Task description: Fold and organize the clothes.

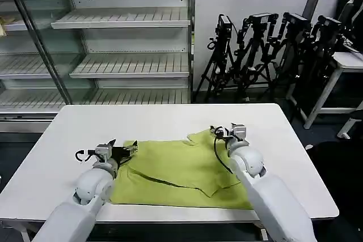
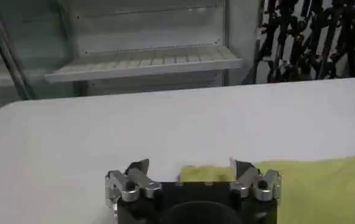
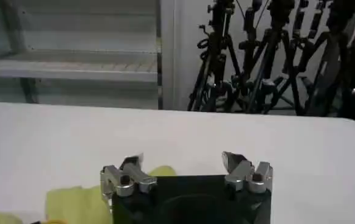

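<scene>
The clothes are one lime-green shirt (image 1: 181, 171) lying partly folded on the white table (image 1: 170, 120), near its front edge. A folded-over flap runs across its middle and a sleeve or collar part sticks out toward the back right. My left gripper (image 1: 123, 150) hovers at the shirt's left edge, open, with nothing between its fingers; green cloth (image 2: 311, 189) shows beside and just ahead of it (image 2: 191, 165). At the shirt's back right corner my right gripper (image 1: 228, 132) also stands open and empty (image 3: 182, 160), with a bit of green fabric (image 3: 80, 204) below it.
Bare table top stretches behind the shirt and to both sides. Beyond the table stand white shelves (image 1: 122, 21) at the back left and a cluster of black tripods (image 1: 266, 49) at the back right. Another white table (image 1: 349, 60) is at the far right.
</scene>
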### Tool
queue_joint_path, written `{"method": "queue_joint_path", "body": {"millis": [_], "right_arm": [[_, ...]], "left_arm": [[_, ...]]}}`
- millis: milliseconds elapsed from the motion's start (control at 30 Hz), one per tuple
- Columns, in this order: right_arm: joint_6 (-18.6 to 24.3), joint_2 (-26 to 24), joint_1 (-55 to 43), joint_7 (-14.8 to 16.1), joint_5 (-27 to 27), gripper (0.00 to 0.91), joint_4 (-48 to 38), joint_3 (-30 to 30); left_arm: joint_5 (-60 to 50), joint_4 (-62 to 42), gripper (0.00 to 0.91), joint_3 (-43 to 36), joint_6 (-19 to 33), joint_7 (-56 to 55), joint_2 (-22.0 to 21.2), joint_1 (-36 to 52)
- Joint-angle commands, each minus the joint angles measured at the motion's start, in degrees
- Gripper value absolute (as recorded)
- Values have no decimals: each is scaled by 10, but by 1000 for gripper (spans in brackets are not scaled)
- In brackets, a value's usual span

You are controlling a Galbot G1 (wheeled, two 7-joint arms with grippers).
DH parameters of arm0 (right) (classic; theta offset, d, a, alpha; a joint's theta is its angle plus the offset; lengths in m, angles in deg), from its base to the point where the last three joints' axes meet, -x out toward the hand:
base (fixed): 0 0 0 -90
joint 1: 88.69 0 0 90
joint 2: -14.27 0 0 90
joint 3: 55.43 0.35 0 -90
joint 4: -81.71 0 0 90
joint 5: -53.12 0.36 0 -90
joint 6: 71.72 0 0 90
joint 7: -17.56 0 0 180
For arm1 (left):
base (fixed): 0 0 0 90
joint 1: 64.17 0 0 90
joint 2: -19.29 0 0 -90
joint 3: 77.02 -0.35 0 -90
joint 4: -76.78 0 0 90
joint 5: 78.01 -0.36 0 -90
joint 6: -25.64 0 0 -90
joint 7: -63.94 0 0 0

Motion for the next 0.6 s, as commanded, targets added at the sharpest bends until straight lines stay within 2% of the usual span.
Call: {"method": "queue_joint_path", "body": {"millis": [33, 67, 100, 133, 167, 200, 600], "right_arm": [[-1, 31, -34, -2, 5, 907, -78, -15], [-1, 36, -36, -3, 10, 836, -86, -15], [0, 37, -36, -2, 13, 534, -88, -16], [0, 37, -36, 0, 15, 171, -90, -17], [0, 38, -34, 0, 20, 60, -89, -18], [0, 38, -33, 0, 21, 0, -89, -18], [5, 36, -19, 3, 22, 0, -78, -20]], "left_arm": [[10, -52, 272, -19, -1, 0, -5, 36], [11, -50, 10, -20, -1, -1, -6, 34], [10, -49, 10, -20, -1, -1, -6, 32], [12, -47, 10, -20, 0, -1, -7, 30], [19, -43, 10, -19, 0, 0, -6, 27], [26, -38, 20, -18, 0, 1, -6, 23], [60, -28, 10, -4, 0, 12, -6, 4]]}}
